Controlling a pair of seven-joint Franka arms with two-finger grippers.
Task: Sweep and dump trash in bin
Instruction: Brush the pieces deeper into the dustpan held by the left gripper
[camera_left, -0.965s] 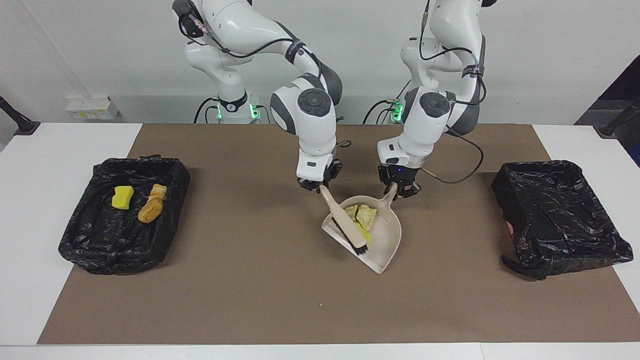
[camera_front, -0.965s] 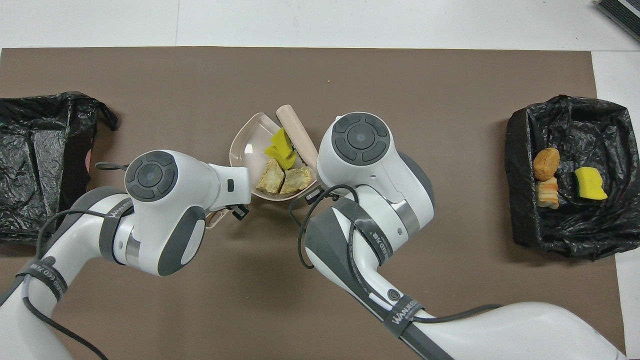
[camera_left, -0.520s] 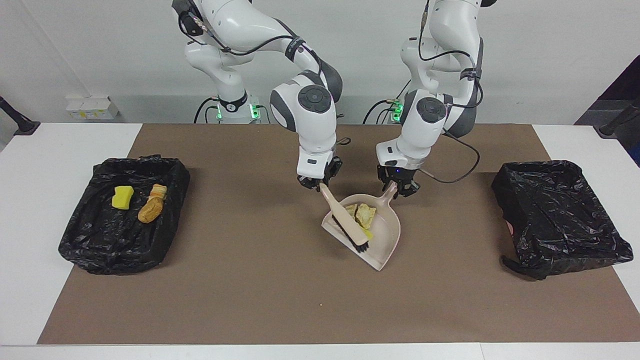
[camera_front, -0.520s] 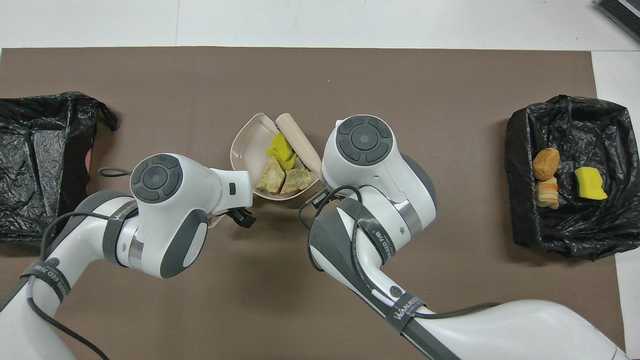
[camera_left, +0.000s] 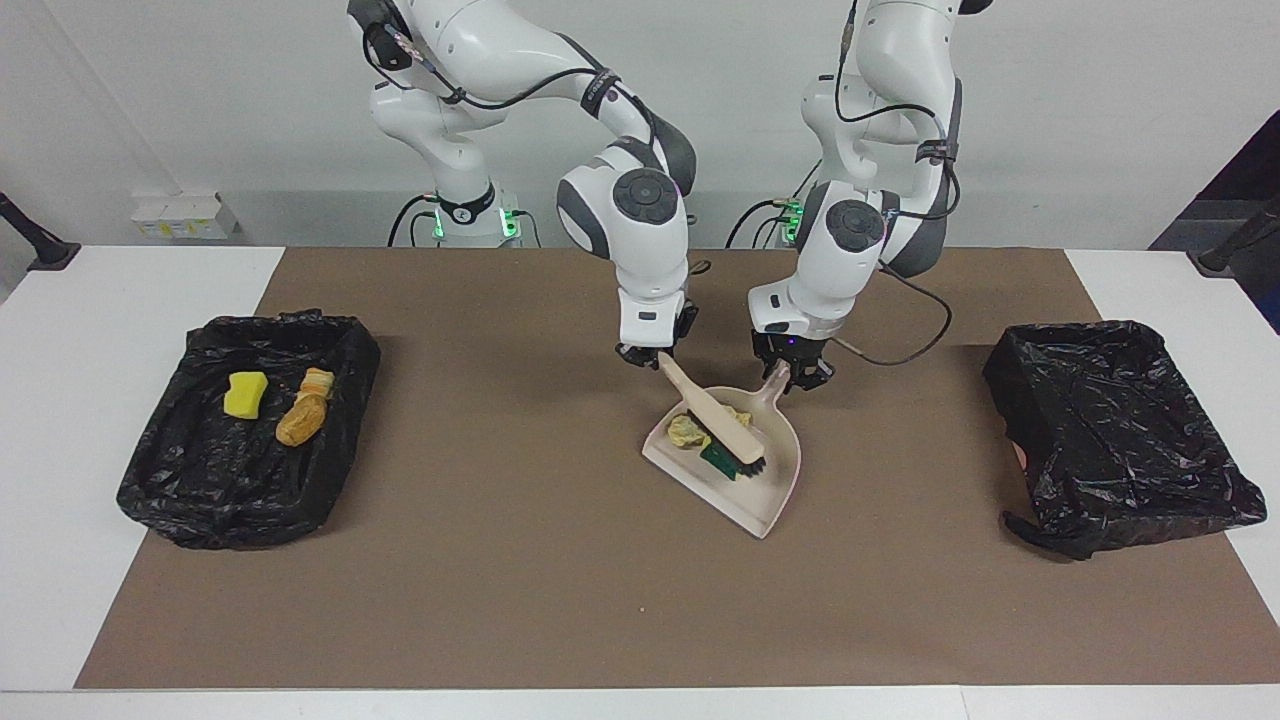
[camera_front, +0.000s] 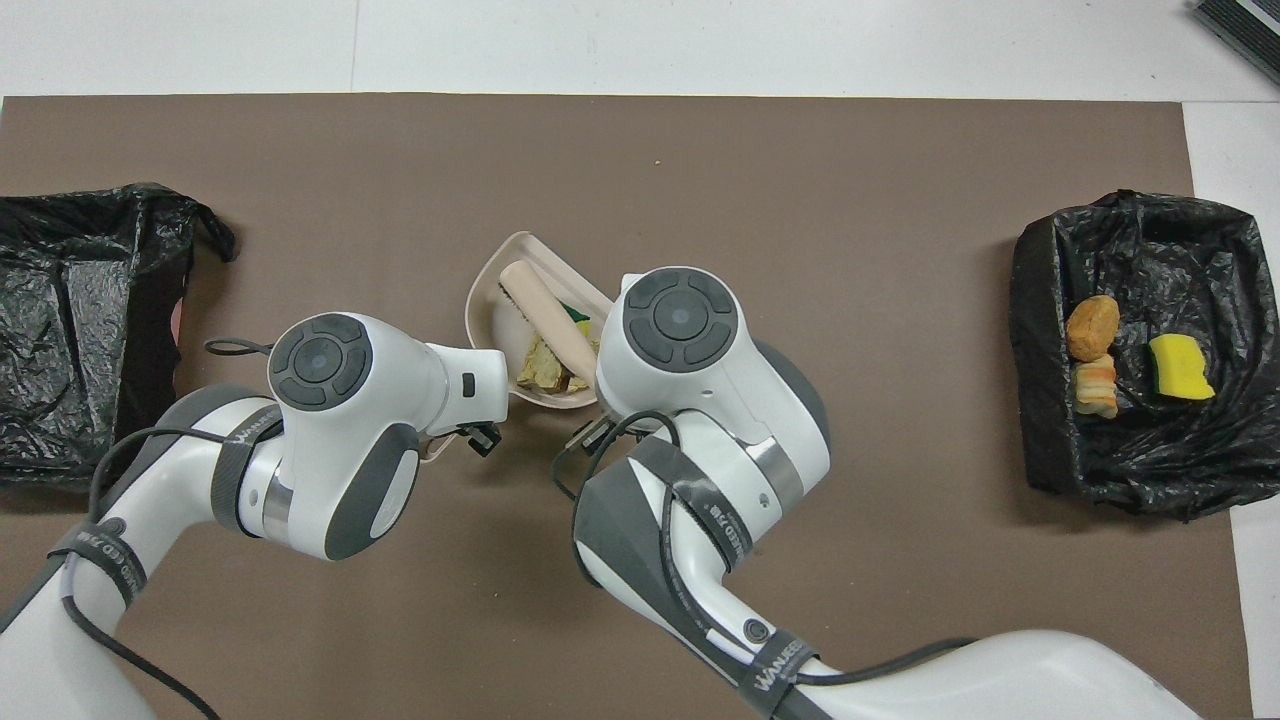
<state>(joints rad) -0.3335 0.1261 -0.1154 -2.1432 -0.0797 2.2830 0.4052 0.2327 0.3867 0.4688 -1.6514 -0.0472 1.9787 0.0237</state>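
- Trash (camera_left: 690, 430): tan and yellow scraps in the dustpan (camera_left: 765, 495), mid-bench; three more in the bin (camera_left: 250, 500) toward the right arm's end.
- Right gripper (camera_left: 655, 357): fingers pinching the brush (camera_left: 720, 420) handle.
- Left gripper (camera_left: 795, 375): fingers pinching the dustpan handle.
- Second bin (camera_left: 1120, 440): toward the left arm's end.

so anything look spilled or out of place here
Nothing spilled: the trash sits inside the dustpan, none loose on the mat. One oddity: the brush lies across the pan on the scraps. Three pieces already lie in the bin at the right arm's end.
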